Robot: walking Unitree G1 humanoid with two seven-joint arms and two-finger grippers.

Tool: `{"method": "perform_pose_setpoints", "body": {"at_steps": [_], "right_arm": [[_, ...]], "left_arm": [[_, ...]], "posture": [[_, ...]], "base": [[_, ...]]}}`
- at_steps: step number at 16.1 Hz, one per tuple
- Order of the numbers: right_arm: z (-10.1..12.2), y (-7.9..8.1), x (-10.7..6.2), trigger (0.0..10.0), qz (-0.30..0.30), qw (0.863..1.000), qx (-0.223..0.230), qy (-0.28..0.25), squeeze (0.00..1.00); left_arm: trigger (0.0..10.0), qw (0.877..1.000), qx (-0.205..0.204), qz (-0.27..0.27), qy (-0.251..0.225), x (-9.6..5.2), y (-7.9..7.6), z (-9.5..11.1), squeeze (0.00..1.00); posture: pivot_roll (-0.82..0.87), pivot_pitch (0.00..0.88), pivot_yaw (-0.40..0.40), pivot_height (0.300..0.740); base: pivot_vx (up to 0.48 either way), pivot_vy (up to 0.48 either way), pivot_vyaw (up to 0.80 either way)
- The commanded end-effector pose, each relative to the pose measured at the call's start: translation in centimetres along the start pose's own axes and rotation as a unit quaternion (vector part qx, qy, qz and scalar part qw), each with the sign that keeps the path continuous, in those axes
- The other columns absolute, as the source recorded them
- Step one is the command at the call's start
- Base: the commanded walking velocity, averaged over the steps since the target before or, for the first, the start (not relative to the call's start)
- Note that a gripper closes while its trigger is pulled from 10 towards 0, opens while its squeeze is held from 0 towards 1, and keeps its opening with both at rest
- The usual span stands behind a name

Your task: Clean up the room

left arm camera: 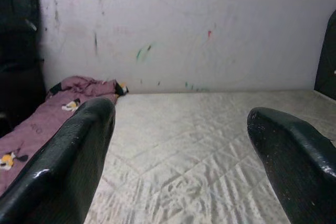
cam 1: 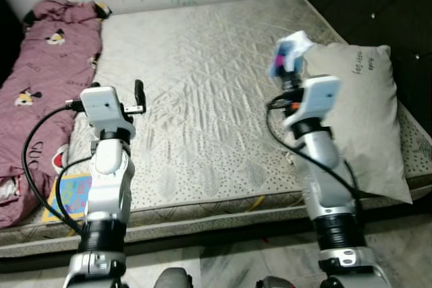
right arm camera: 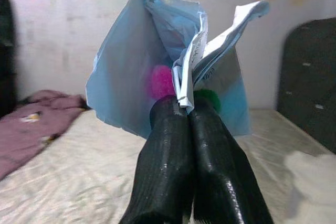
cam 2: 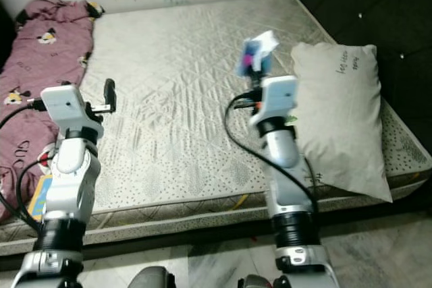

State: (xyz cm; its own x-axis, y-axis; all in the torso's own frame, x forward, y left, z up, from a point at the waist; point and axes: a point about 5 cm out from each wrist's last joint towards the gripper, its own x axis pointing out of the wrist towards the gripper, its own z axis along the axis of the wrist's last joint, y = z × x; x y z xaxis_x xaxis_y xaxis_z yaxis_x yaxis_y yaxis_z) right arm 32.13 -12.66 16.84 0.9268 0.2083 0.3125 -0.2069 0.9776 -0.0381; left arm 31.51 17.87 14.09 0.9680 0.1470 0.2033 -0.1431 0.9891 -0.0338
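My right gripper [cam 1: 289,67] is raised over the right side of the mattress [cam 1: 202,79] and is shut on a crumpled light-blue paper wrapper [right arm camera: 173,61] with fuzzy pink and green pom-poms. The wrapper sticks up above the pinched fingertips [right arm camera: 184,114]. My left gripper [cam 1: 139,92] hovers over the mattress's left part, open, with nothing between its black fingers [left arm camera: 68,156]. A crumpled maroon blanket [cam 1: 40,85] with cartoon prints lies along the left edge of the bed.
A grey pillow [cam 1: 368,112] lies at the right edge of the mattress beside a dark tufted headboard [cam 1: 378,11]. A colourful flat booklet [cam 1: 71,193] rests at the bed's front left corner. White wall [left arm camera: 184,30] behind the bed; tiled floor in front.
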Motion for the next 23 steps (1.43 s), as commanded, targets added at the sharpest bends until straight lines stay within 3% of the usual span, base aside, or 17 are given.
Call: {"method": "perform_pose_setpoints", "body": {"at_steps": [1, 4, 7, 10, 14, 16, 18, 23], "right_arm": [[0.2, 0.4, -0.3, 10.0, 0.008, 1.0, 0.003, 0.0, 0.0], [-0.7, 1.1, -1.3, 10.0, 0.024, 0.999, 0.014, 0.026, 0.0], [-2.5, 0.4, -2.4, 10.0, 0.042, 0.995, -0.023, 0.083, 0.0], [-3.5, 0.1, -3.5, 10.0, 0.056, 0.991, -0.039, 0.113, 0.0], [-3.3, 0.5, -3.8, 10.0, -0.018, 0.994, -0.039, 0.103, 0.0], [-3.3, 1.3, -4.2, 10.0, -0.021, 0.994, -0.041, 0.099, 0.0], [-3.5, 0.7, -4.7, 10.0, -0.044, 0.994, -0.015, 0.101, 0.0], [-4.6, -1.1, -5.2, 10.0, -0.094, 0.984, -0.045, 0.143, 0.0]], "left_arm": [[10.0, 1.0, 0.007, 0.007, 0.013, -0.6, 0.3, -0.5, 0.0], [10.0, 0.999, 0.016, 0.01, 0.049, -2.2, 0.3, -2.1, 0.0], [10.0, 0.996, 0.013, 0.017, 0.091, -3.2, 0.2, -3.6, 0.0], [10.0, 0.997, 0.032, -0.017, 0.074, -3.1, -0.3, -3.3, 0.0], [10.0, 0.997, 0.031, 0.015, 0.074, -3.9, 0.6, -3.2, 0.0], [10.0, 0.992, -0.012, 0.025, 0.124, -4.7, 0.2, -3.9, 0.0], [10.0, 0.994, 0.004, 0.0, 0.111, -4.9, -0.3, -3.8, 0.0], [10.0, 0.994, 0.006, -0.015, 0.112, -4.4, -0.2, -3.3, 0.0]], "posture": [[0.04, 0.0, 0.055, 0.74], [0.04, 0.0, 0.039, 0.74], [0.03, 0.0, 0.031, 0.74], [0.03, 0.0, 0.026, 0.74], [0.04, 0.0, 0.024, 0.74], [0.03, 0.021, 0.028, 0.74], [0.03, 0.026, 0.026, 0.74], [0.02, 0.041, 0.018, 0.74]], "base": [[0.0, 0.0, 0.0], [0.0, 0.0, 0.0], [0.0, 0.0, 0.0], [0.0, 0.0, 0.0], [0.0, 0.0, 0.0], [0.0, 0.0, 0.4], [0.0, 0.0, 0.4], [0.0, 0.0, 0.0]]}}
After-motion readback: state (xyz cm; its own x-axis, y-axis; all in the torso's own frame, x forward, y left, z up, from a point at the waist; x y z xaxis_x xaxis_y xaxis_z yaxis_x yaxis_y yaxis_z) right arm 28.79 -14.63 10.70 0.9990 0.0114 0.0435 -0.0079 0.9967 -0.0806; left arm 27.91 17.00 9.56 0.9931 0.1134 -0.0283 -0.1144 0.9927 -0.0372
